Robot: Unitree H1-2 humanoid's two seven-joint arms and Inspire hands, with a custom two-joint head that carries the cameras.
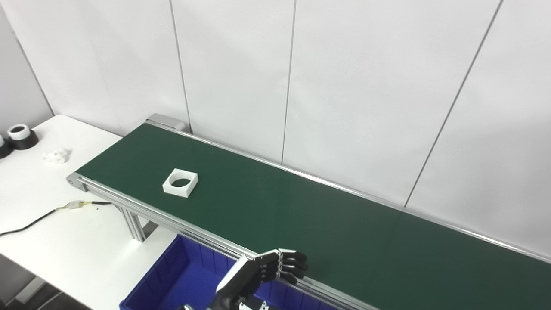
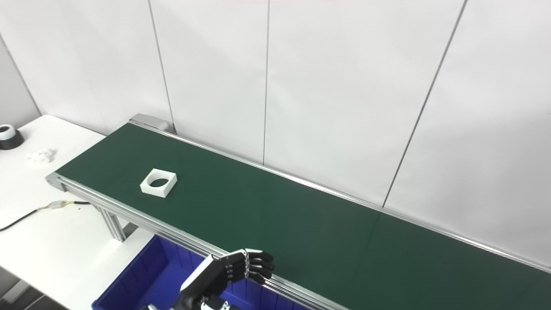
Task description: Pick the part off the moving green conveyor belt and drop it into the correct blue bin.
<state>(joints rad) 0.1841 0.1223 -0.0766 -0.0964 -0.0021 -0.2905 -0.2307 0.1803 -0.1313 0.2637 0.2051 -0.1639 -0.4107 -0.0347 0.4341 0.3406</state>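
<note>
White part [image 1: 180, 182] sits on belt [image 1: 301, 215], left of centre. My left hand [image 1: 262, 273] hovers empty, fingers loosely spread, bottom centre above bin [image 1: 172, 275].

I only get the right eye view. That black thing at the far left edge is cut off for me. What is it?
Observer: The left eye view shows it whole. It is a black ring with a white top, standing on the white table.
Operator: Is it alone over there?
Observer: No. A second dark object sits just to its left, cut off by the picture's edge. I cannot tell whether the two touch.
</note>
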